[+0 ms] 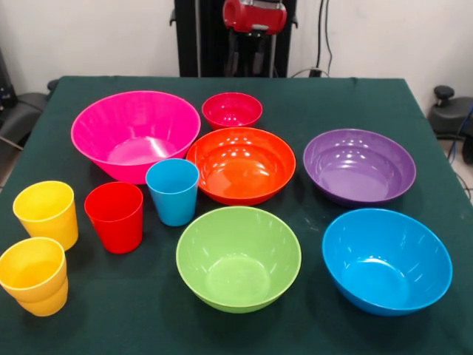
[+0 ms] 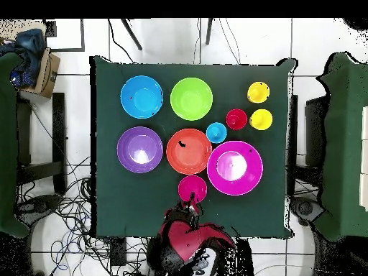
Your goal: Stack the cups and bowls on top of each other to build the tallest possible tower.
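Nothing is stacked except two nested yellow cups (image 1: 34, 275) at the front left. Beside them stand a single yellow cup (image 1: 46, 214), a red cup (image 1: 115, 216) and a light blue cup (image 1: 173, 191). The bowls sit apart, all upright: hot pink (image 1: 135, 133), small pink-red (image 1: 232, 109), orange (image 1: 241, 164), purple (image 1: 359, 166), lime green (image 1: 238, 257) and blue (image 1: 386, 260). My gripper (image 1: 250, 53) hangs drawn back at the table's far edge, behind the small pink-red bowl (image 2: 192, 188), and holds nothing. In the overhead view the gripper (image 2: 188, 210) overlaps the edge of that bowl.
A dark green cloth covers the table (image 1: 318, 103). In the overhead view, cables (image 2: 65, 208) lie on the floor left of the base, a cardboard box (image 2: 47, 72) sits at the far left, and green-covered furniture (image 2: 345, 144) flanks the table.
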Controlling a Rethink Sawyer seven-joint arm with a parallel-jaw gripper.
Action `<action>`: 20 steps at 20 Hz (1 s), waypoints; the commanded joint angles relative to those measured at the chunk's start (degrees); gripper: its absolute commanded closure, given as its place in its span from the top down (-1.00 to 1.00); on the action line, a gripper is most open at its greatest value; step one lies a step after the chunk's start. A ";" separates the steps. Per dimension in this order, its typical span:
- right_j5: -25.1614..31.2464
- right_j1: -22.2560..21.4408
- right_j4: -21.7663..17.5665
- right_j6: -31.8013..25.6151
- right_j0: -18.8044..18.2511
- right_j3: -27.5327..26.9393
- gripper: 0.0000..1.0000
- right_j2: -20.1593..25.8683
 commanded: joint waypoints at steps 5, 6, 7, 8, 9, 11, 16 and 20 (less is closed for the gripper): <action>1.57 -3.95 6.11 10.02 0.01 0.45 1.00 -3.58; 3.91 -6.20 4.09 9.33 -3.68 -0.04 1.00 -1.18; 6.26 -8.45 2.06 8.64 -7.37 -0.53 1.00 1.22; 9.06 -11.29 0.46 7.58 -11.83 -0.60 1.00 5.01; 11.86 -14.14 -1.13 6.51 -16.29 -0.67 1.00 8.79; 17.82 -18.39 -1.87 2.10 -25.02 -0.49 1.00 16.89; 22.98 -21.53 -0.31 -4.07 -41.58 -1.56 1.00 31.49; 28.22 -22.49 3.02 -9.85 -54.24 -3.76 1.00 42.61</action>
